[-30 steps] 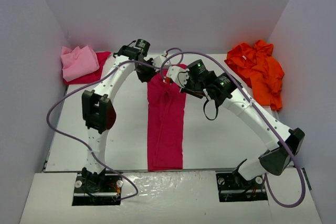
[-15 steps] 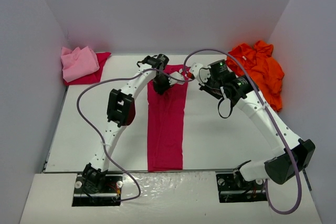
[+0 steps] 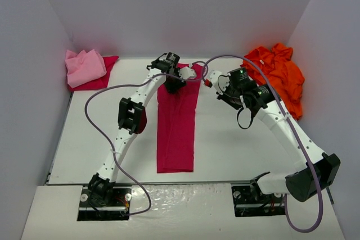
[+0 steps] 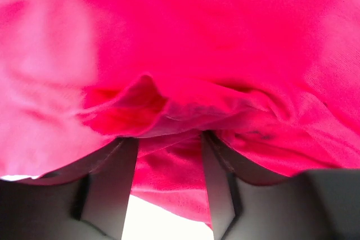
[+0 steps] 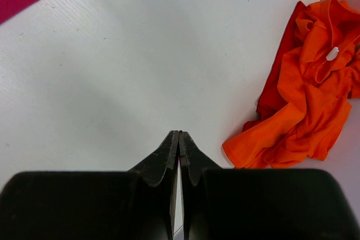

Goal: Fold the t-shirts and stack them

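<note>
One crimson t-shirt lies in the middle; we see the left gripper closed on its far end, the right gripper pinched together near it.

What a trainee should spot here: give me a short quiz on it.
1. True or false: the right tool grips the crumpled bright orange cloth t-shirt.
2. Which lies as a long flat strip mid-table? A) light pink cloth t-shirt B) crimson-magenta cloth t-shirt C) orange t-shirt
3. Fill in: the left tool is over the ____ t-shirt.
Key: 1 false, it is shut and empty; 2 B; 3 crimson-magenta.
</note>
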`<state>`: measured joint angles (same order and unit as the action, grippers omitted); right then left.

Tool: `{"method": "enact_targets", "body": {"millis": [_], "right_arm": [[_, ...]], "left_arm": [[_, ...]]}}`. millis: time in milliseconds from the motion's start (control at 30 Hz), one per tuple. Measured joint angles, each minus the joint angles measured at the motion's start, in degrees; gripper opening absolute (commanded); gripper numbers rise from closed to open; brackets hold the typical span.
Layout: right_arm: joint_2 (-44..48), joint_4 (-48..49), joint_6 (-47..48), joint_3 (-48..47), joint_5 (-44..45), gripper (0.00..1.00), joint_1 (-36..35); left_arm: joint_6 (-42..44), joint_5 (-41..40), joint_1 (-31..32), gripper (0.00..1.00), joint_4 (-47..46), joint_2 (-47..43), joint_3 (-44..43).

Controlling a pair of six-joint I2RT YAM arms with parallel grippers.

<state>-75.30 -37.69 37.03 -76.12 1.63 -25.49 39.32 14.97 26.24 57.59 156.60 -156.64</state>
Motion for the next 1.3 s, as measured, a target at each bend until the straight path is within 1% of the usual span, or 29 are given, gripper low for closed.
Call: {"method": "enact_targets", "body": {"millis": [300,367,433,500,567,667,700,767,800,833,867,900,933,1033,1067,1100,1167,1200,1300], "right_arm": [[0.1,0.6,-0.8,1.0,-0.6,0.01,0.7],[0.1,0.6,-0.8,1.1,-0.6,0.01,0.7],[0.1,0.7,-0.8,1.2,-0.6,0.01,0.7],[0.1,0.7,-0.8,1.2,-0.6,0.01,0.7],[0.1,0.7,-0.8,1.2,-0.6,0.01,0.7],[0.2,1.0,-0.8,1.3,-0.7,0.02,0.7],[0.2,1.1,-0.8,1.4,-0.7,0.06,0.7],[0.6,1.1,-0.7,1.5,-0.6,0.24,0.7],[0.9,1.1,-0.5,1.6,-0.5,0.39,0.8],[1.4,1.1,-0.5,1.6,-0.4,0.5,0.9],[1.9,1.2,-0.4,1.6,-0.1,0.58,1.0],[2.4,1.3,-0.3,1.6,0.5,0.7,1.3],[2.9,1.5,0.0,1.6,1.3,0.72,1.6],[3.7,2.3,0.1,1.7,3.6,0.74,3.0],[3.9,2.6,0.2,1.7,4.4,0.8,3.5],[3.9,2.8,0.2,1.7,5.0,0.81,4.1],[3.9,3.2,0.1,1.7,5.8,0.81,4.9],[3.9,3.4,-0.1,1.7,6.2,0.81,5.3],[3.8,4.2,-1.1,1.7,7.0,0.82,6.3]], "left_arm": [[-3.5,-8.8,-0.5,0.5,-13.0,1.8,-0.5],[-4.5,-9.5,-0.5,0.54,-14.3,1.9,-0.5],[-5.2,-10.2,-0.4,0.56,-15.5,1.7,-0.1],[-5.5,-11.6,-0.4,0.6,-17.6,0.5,2.2],[-5.6,-13.5,-0.3,0.62,-19.2,-1.9,6.6],[-5.6,-15.3,-0.1,0.68,-19.9,-5.2,10.1],[-5.5,-16.0,0.0,0.7,-20.1,-6.8,11.4],[-5.2,-17.0,0.3,0.72,-20.2,-10.8,14.4],[-4.9,-17.2,0.5,0.84,-20.1,-13.6,16.4],[-4.7,-16.9,0.8,0.92,-19.5,-16.5,18.3],[-4.4,-16.6,1.2,0.92,-18.8,-19.6,20.2],[-3.9,-15.7,1.7,0.92,-18.2,-23.3,22.9],[-3.3,-14.4,2.3,0.92,-17.9,-27.5,26.3],[-1.6,-10.5,5.0,0.92,-15.4,-41.0,38.4],[-1.2,-9.4,6.1,0.92,-14.7,-45.4,42.6],[-0.9,-8.7,7.8,0.9,-15.1,-49.9,47.8],[-0.4,-7.2,10.4,0.89,-12.9,-56.3,56.1],[-0.3,-6.9,11.9,0.89,-13.3,-58.8,60.2],[-0.5,-5.7,15.9,0.88,-12.0,-64.0,72.7]]}}
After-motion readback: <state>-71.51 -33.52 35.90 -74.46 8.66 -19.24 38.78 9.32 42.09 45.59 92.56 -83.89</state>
